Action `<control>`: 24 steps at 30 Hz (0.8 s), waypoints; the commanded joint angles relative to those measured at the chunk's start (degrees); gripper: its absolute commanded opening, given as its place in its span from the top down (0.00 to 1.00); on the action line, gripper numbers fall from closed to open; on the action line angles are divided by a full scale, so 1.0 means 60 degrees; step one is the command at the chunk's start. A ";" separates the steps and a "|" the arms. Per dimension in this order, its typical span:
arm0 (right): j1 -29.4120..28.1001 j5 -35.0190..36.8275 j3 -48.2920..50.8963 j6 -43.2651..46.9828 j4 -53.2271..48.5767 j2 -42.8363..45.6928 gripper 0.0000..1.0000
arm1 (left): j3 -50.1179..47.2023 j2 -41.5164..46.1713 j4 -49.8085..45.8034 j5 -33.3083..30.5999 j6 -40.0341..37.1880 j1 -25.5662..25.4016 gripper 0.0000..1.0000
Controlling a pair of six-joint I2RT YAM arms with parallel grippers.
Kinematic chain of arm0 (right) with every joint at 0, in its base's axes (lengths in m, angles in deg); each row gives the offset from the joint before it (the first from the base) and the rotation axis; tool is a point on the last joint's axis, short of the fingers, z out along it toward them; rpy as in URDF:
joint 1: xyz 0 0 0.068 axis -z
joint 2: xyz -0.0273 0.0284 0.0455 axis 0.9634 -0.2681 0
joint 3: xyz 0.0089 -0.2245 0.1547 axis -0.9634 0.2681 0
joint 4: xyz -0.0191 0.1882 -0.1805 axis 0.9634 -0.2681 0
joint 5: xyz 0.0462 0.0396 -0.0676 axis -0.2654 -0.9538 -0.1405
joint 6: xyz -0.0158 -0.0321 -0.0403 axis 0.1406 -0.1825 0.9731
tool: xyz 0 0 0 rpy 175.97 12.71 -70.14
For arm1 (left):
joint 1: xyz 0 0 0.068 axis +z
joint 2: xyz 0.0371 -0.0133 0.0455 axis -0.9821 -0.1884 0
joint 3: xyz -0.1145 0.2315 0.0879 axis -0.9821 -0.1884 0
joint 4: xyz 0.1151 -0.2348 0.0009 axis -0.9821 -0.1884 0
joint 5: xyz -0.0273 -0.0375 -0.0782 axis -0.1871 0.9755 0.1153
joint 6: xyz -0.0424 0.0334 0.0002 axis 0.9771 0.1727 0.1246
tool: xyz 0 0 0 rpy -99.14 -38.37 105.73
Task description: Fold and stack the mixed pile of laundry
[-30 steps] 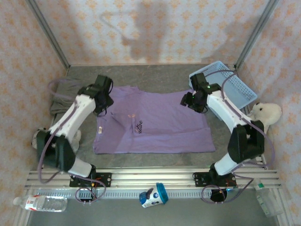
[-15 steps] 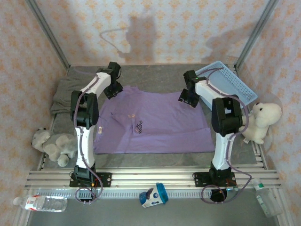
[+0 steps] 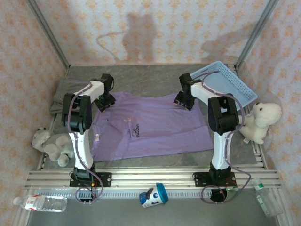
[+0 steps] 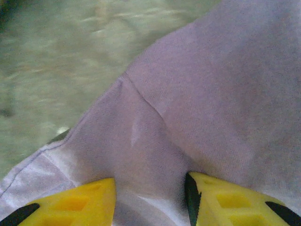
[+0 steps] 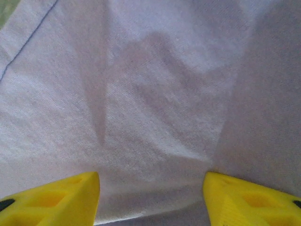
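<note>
The grey-olive garment (image 3: 57, 100) lies bunched at the far left, just beside my left gripper (image 3: 105, 100). That gripper is down on the far left corner of the lavender T-shirt (image 3: 155, 129), jaws partly apart over the cloth. The shirt lies flat with its long axis running left to right, and its body stretches toward my bases. My right gripper (image 3: 183, 100) sits on the far right corner, jaws likewise apart.

Blue lattice basket (image 3: 240, 87) sits far right, white plush toy (image 3: 261, 120) just nearer. Grey plush toy (image 3: 52, 145) lies left; water bottle (image 3: 42, 203) near-left.
</note>
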State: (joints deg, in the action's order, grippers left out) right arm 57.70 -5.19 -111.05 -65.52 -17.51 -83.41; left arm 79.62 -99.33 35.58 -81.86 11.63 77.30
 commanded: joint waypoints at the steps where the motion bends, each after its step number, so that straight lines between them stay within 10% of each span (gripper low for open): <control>1: -0.0354 -0.0872 0.0055 -0.0406 -0.0128 -0.0085 0.37 | -0.0851 -0.0015 -0.0671 -0.0777 0.0136 0.0349 0.56; 18: 0.0976 -0.0122 -0.7625 0.1451 -0.3063 -0.3677 0.34 | 0.3423 -0.0311 -0.2228 -0.0572 -0.0648 0.0597 0.45; 24: 0.0868 -0.0156 -0.7353 0.1412 -0.2863 -0.4089 0.36 | 0.3923 -0.0542 -0.2144 -0.0292 -0.0437 0.0809 0.44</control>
State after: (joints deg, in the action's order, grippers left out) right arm 63.75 -7.35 -155.90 -58.13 -31.63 -107.13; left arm 102.00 -100.77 25.35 -84.33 8.57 80.82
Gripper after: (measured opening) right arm 0.646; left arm 0.560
